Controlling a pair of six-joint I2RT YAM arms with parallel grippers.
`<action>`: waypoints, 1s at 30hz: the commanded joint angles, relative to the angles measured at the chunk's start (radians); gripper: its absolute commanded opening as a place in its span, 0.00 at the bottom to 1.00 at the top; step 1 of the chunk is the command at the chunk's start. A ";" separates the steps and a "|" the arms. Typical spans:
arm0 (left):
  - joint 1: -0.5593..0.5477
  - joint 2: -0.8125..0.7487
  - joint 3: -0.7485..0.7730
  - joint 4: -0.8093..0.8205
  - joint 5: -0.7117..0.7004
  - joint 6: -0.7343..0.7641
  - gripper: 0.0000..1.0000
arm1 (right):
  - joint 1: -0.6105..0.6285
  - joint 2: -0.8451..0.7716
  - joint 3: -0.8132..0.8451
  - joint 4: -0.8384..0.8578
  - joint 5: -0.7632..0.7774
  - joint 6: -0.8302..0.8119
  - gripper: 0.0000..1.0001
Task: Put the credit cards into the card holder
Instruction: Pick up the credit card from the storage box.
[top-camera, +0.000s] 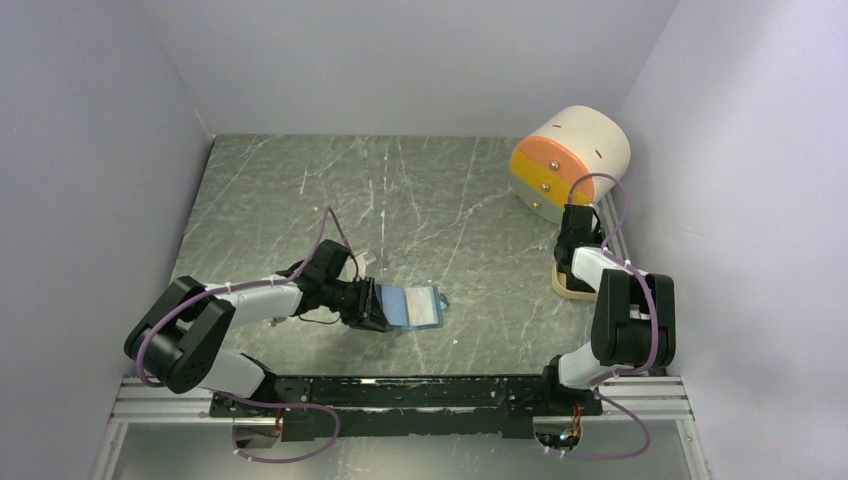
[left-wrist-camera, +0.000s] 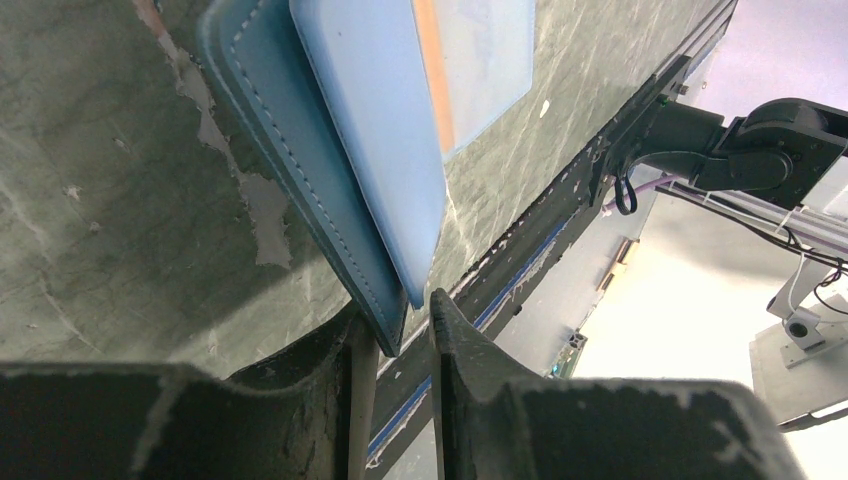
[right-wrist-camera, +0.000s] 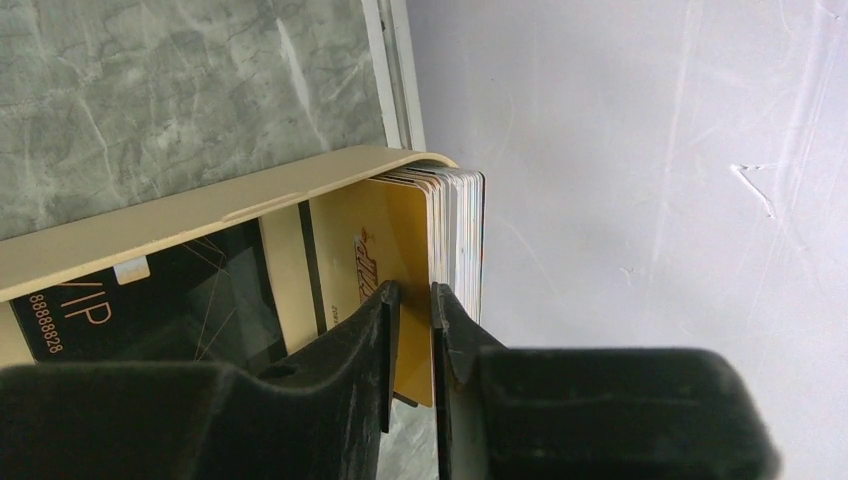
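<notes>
L gripper (left-wrist-camera: 400, 322) on card holder (left-wrist-camera: 372, 130) (unfolded)

Our left arm (top-camera: 215, 330) bends at the elbow and reaches right, low over the surface (top-camera: 450, 210), toward the middle. Our left fingers (left-wrist-camera: 460, 340) are almost together and pinch the edge of the card holder (left-wrist-camera: 330, 150). Our right arm (top-camera: 630, 320) folds up at the right side and reaches far, with the wrist tipped down. Our right fingers (right-wrist-camera: 370, 330) leave a thin gap, and we cannot tell if they grip.
</notes>
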 joint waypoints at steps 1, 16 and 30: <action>0.004 -0.006 0.025 0.018 0.019 0.018 0.29 | -0.008 -0.016 0.032 -0.015 0.019 0.014 0.18; 0.007 0.043 0.043 0.022 0.034 0.016 0.29 | 0.044 -0.033 0.072 -0.243 -0.195 0.251 0.00; 0.007 0.016 0.044 0.004 0.017 -0.003 0.29 | 0.132 -0.072 0.148 -0.392 -0.157 0.364 0.00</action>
